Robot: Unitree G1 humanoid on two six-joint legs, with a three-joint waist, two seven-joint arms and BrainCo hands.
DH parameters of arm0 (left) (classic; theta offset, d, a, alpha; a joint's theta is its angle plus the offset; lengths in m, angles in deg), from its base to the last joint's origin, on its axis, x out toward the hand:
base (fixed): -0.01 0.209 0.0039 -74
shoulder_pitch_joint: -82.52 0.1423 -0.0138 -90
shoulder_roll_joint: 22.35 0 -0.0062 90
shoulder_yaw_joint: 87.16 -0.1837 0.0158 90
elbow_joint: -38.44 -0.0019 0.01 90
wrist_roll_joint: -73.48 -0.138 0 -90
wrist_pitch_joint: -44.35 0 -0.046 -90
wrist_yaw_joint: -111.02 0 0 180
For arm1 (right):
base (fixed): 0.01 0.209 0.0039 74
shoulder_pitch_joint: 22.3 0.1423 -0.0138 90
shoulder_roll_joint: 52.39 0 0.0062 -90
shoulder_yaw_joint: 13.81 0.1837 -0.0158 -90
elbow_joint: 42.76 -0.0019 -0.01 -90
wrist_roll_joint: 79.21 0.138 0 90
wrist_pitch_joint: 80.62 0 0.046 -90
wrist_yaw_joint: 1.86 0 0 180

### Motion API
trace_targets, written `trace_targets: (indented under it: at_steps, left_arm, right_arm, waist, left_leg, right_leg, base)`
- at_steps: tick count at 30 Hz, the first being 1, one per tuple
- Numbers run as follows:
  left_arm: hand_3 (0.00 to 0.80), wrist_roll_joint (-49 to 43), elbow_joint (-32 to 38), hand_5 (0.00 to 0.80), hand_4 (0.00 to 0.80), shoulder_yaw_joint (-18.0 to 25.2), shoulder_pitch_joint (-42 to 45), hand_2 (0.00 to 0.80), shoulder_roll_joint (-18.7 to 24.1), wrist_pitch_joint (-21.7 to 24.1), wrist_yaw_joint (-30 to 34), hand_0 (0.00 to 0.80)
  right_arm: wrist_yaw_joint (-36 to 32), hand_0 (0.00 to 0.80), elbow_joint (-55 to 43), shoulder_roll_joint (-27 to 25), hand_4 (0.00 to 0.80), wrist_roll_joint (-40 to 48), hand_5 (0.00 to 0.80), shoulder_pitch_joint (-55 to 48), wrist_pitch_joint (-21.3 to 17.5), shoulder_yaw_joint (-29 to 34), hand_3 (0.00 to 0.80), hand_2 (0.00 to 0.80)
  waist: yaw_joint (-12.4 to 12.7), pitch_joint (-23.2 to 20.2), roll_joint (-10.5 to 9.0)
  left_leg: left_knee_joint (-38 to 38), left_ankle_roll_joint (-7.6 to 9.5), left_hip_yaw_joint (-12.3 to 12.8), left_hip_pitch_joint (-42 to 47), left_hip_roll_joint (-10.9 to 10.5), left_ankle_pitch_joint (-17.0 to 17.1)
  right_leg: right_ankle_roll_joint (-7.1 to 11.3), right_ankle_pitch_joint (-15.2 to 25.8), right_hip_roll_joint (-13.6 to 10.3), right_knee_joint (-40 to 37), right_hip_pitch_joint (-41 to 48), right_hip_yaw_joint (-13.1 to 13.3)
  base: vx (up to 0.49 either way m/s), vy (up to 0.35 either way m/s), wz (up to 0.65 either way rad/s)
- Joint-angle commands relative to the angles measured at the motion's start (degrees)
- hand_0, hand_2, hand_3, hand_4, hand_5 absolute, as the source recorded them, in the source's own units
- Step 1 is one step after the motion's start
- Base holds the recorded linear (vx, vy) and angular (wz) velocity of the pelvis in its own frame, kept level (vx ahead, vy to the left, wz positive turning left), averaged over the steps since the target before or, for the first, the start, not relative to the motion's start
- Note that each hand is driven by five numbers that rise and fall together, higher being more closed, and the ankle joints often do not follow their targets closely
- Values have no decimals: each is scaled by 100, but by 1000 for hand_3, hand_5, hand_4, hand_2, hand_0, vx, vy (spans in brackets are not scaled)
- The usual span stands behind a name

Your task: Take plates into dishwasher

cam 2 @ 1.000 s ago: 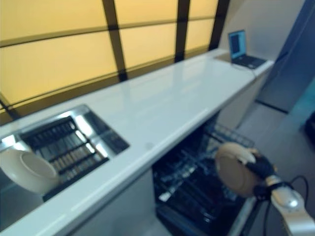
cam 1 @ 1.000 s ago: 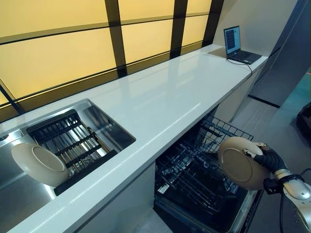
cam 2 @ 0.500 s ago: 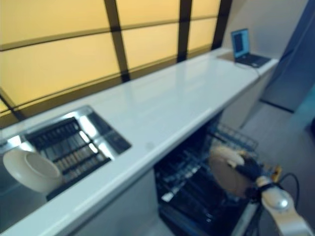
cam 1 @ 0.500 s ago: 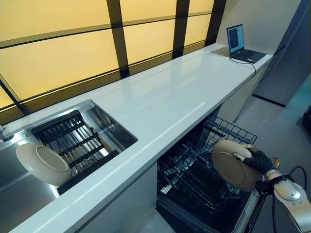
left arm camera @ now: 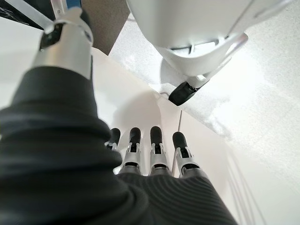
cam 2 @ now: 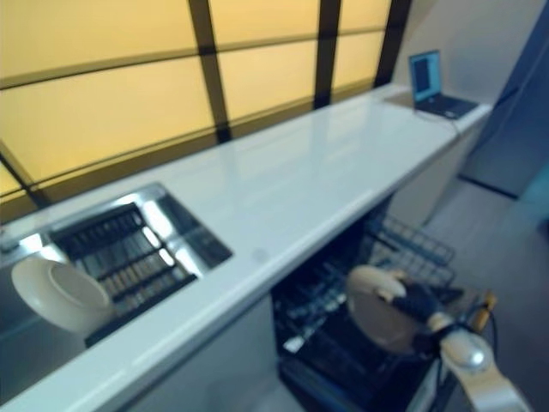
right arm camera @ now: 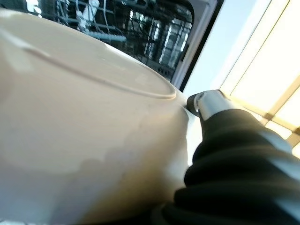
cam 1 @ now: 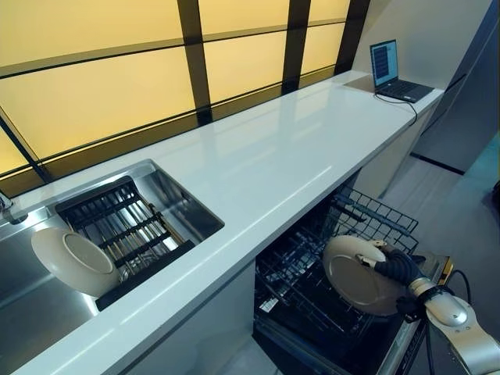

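One plate [cam 1: 355, 275] in right robot hand [cam 1: 394, 266], over rack [cam 1: 312, 281]

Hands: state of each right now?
Left hand: open, fingers straight, holding nothing.
Right hand: shut on the plate, held over the dishwasher rack.

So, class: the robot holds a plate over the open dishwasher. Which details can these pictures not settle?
- Right hand fingers: behind the held plate in the eye views; the right wrist view shows mostly plate.
- Dishwasher rack slots under the plate: hidden by it.
- Laptop screen: too small to read.
- Plate in the sink: its far side is turned away from view.
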Motion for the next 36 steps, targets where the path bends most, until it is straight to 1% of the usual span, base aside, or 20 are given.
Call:
trace_targets:
  at_steps: [1, 7, 12, 18, 20, 26, 36]
  left_arm:
    - [0, -251, -21, 0, 0, 156, -316, 0, 198, 20, 32, 0]
    - [0, -293, 14, 0, 0, 108, -327, 0, 167, -12, 34, 0]
    - [0, -302, 28, 0, 0, 99, -321, 0, 145, 2, 38, 0]
    - [0, -338, 57, 0, 0, 82, -322, 0, 144, -40, 59, 0]
    - [0, -346, 31, 0, 0, 75, -331, 0, 148, -31, 74, 0]
    - [0, -432, 38, 0, 0, 74, -304, 0, 123, -19, 79, 0]
    - [0, -480, 114, 0, 0, -7, -331, 0, 84, -50, 120, 0]
  right_arm:
    - [90, 800, -398, 166, 800, -265, 800, 484, -299, -38, 800, 800]
    - [186, 800, -150, 271, 800, -622, 800, 543, -328, -253, 800, 800]
    - [161, 800, -26, 327, 800, -656, 800, 557, -245, -379, 800, 800]
    - [367, 800, 159, 398, 800, -1014, 800, 571, -348, -463, 800, 800]
    - [450, 800, 203, 371, 800, -1297, 800, 605, -423, -497, 800, 800]
    - [693, 800, 254, 269, 800, -2006, 800, 702, -489, -610, 800, 800]
    - [951, 800, 487, 234, 800, -2586, 800, 834, -320, -808, 800, 800]
  waist:
    - [112, 12, -237]
    - [166, 29, -235]
    - [199, 36, -223]
    - [245, 42, -203]
    - [257, 49, -199]
    - [293, 66, -195]
    - [339, 60, -173]
  left_leg:
    - [14, -75, -72, -452, 140, 152]
    - [15, -73, -110, -462, 133, 137]
    - [12, -62, -125, -454, 126, 122]
    - [18, -60, -158, -479, 110, 113]
    - [24, -64, -165, -492, 109, 113]
    - [22, -64, -192, -491, 99, 103]
    - [29, -62, -238, -494, 87, 95]
  right_leg:
    - [-194, -345, 30, 365, 138, -38]
    - [-185, -341, 18, 361, 154, -66]
    - [-186, -350, 10, 374, 172, -82]
    - [-182, -359, -7, 382, 186, -114]
    - [-180, -364, -13, 378, 193, -120]
    - [-177, -366, -8, 380, 195, -116]
    - [-172, -376, -15, 377, 223, -111]
  base:
    - [0, 0, 0]
    - [0, 0, 0]
    - [0, 0, 0]
    - [7, 3, 3]
    - [1, 4, 8]
    - [0, 1, 1]
    - [0, 0, 0]
